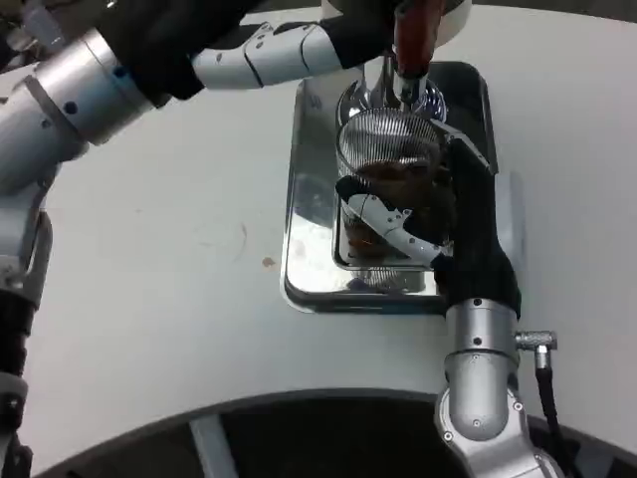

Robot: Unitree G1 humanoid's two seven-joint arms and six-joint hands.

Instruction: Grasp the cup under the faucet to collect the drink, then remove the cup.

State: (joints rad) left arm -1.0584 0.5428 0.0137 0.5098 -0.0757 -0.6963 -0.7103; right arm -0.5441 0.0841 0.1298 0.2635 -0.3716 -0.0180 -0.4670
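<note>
A clear ribbed cup (388,169) with brown drink in it is held above the shiny drip tray (309,199) under the faucet (403,85). My right hand (423,224) grips the cup, its white and black fingers (383,219) wrapped round the front. My left hand (299,50) reaches in from the left at the top, and its fingers are open near the red tap handle (413,30) above the faucet.
The dispenser's black base (468,90) stands at the back of the white table (149,279). A small brown crumb (267,262) lies left of the tray. A black cable (552,398) hangs by my right forearm.
</note>
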